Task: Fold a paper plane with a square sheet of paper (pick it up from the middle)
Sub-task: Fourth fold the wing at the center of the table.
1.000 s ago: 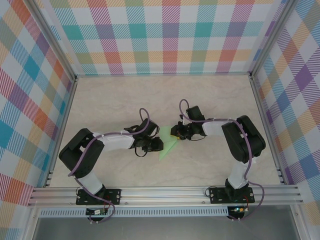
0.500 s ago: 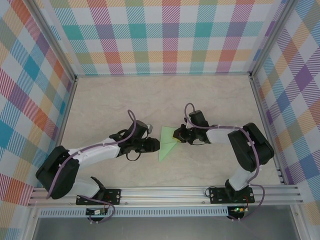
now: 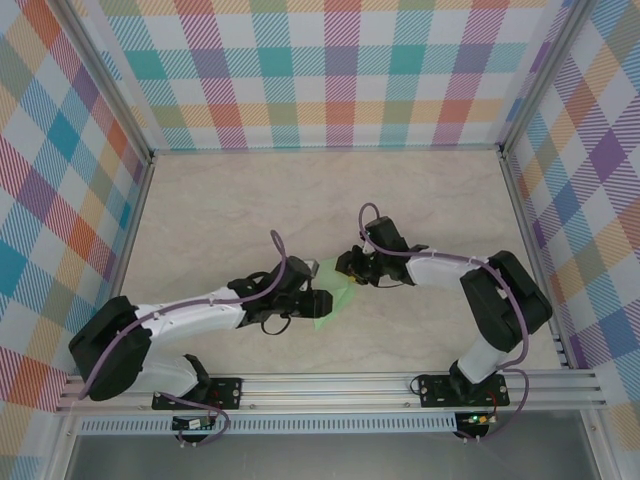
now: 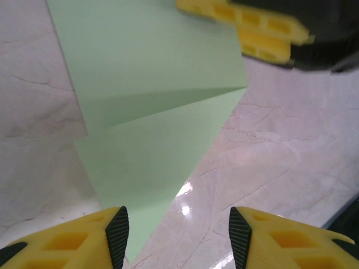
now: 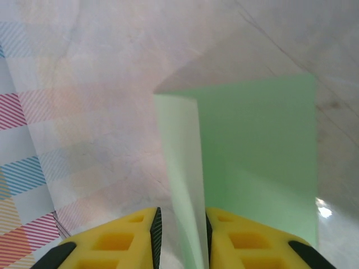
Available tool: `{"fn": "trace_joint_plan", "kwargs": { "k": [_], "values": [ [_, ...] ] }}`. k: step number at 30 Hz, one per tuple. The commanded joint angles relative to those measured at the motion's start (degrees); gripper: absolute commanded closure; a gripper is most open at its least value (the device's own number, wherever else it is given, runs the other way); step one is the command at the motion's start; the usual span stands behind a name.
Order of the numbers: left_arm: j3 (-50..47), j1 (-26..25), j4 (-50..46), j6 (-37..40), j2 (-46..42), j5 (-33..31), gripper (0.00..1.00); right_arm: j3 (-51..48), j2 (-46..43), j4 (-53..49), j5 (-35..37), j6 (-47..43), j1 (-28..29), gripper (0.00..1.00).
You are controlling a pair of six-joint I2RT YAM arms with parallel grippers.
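The left gripper [image 4: 178, 234] is reaching in low over the table [image 4: 286, 157] with its fingers spread wide, holding nothing, and the near pointed corner of the paper [image 4: 151, 112] is lying flat on the surface just between the two tips. Across from it the right gripper [image 5: 179, 231] is holding its fingers drawn close on a raised flap of the same sheet, but not pinching it, while the rest of the pale green paper is resting on the table beyond, already creased into a pointed, layered shape.

Compared with half a second ago, the left arm is stretching further toward the middle of the table, so its gripper is now sitting over the lower tip of the paper instead of just beside its left edge. The right gripper is shifting slightly toward the left one, and less of the green shape is showing from above. Judging by this, the two arms are closing in to work another fold together. The plane is looking only partly formed, and the thin sheet is likely to slide or buckle if the left fingers close carelessly
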Motion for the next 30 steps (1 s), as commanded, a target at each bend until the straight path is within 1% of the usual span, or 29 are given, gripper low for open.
{"fn": "trace_joint_plan", "kwargs": {
  "k": [1, 4, 9, 15, 18, 20, 22, 25, 30],
  "values": [
    [3.2, -3.59, -2.0, -2.87, 3.6, -7.84, 0.46, 2.71, 2.68, -3.08, -3.83, -4.79, -1.16, 0.71],
    [5.49, -6.6, -4.03, -5.23, 6.26, -14.3, 0.45, 3.59, 4.2, -2.61, -6.77, -5.88, -1.98, 0.71],
    [7.98, -10.09, -6.35, -8.53, 10.12, -20.71, 0.44, 5.58, 5.55, -3.66, -9.73, -7.55, -2.38, 0.72],
    [10.2, -13.08, -7.38, -10.46, 14.71, -24.77, 0.44, 6.52, 5.67, -4.47, -10.87, -7.84, -2.91, 0.73],
    [10.51, -14.23, -7.38, -11.7, 15.66, -26.38, 0.44, 6.94, 5.51, -4.59, -11.87, -8.09, -3.08, 0.75],
    [10.75, -14.68, -9.75, -12.63, 16.24, -27.93, 0.44, 7.13, 5.32, -5.03, -12.05, -8.28, -3.15, 0.76],
    [10.91, -14.86, -10.09, -13.03, 16.71, -28.75, 0.45, 7.14, 5.39, -5.06, -12.35, -8.28, -3.17, 0.76],
    [11.14, -15.14, -9.96, -13.12, 17.4, -29.25, 0.49, 7.31, 5.31, -5.36, -12.53, -8.47, -3.17, 0.77],
    [11.12, -15.67, -10.01, -13.66, 17.87, -30.12, 0.63, 7.49, 5.26, -5.88, -12.44, -8.82, -3.29, 0.77]
  ]
}}
